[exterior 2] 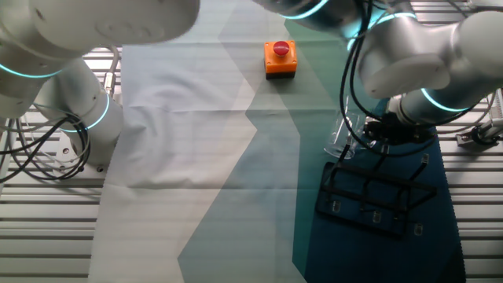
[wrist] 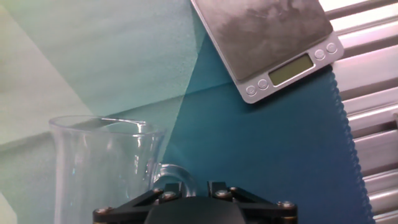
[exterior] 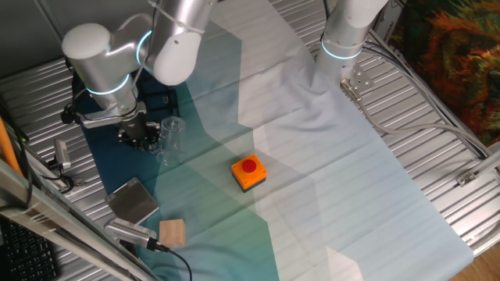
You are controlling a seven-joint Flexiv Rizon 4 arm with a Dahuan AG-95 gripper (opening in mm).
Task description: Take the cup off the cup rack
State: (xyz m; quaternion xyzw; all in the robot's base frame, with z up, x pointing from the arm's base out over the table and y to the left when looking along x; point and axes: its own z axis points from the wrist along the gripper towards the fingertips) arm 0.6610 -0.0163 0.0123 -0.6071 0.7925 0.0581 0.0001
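The cup [wrist: 102, 168] is a clear glass with a small loop handle. It stands upright at the lower left of the hand view. My gripper [wrist: 198, 186] is shut on that handle, its two black fingers close together around the loop. In one fixed view the cup [exterior: 170, 136] is just right of the gripper [exterior: 144, 136], over the dark blue cloth. In the other fixed view the cup [exterior 2: 346, 134] is off the black wire cup rack [exterior 2: 373, 196], beside its far left corner. I cannot tell whether the cup touches the cloth.
A grey metal scale [wrist: 264, 37] lies close ahead of the hand; it also shows as the scale [exterior: 133, 199] near the front. A wooden block [exterior: 172, 232] and an orange button box [exterior: 248, 172] sit on the cloth. A second arm's base [exterior: 344, 47] stands at the back.
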